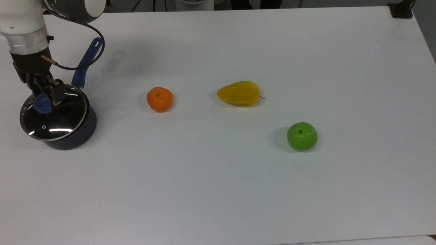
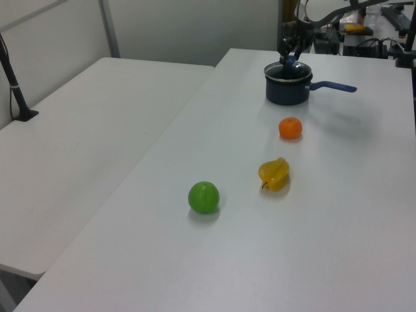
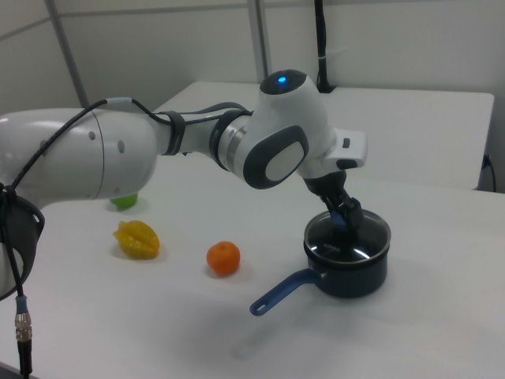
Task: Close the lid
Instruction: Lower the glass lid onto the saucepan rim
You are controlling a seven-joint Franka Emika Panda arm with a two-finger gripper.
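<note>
My tool (image 1: 43, 100) pinches the lid (image 1: 52, 117) by its blue knob; lid sits on the dark saucepan (image 1: 80, 131), bench (image 1: 238, 187).

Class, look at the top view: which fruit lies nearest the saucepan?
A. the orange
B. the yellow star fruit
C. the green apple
A: in the top view the orange lies closest to the saucepan, with the yellow star fruit farther off and the green apple farthest.
</note>
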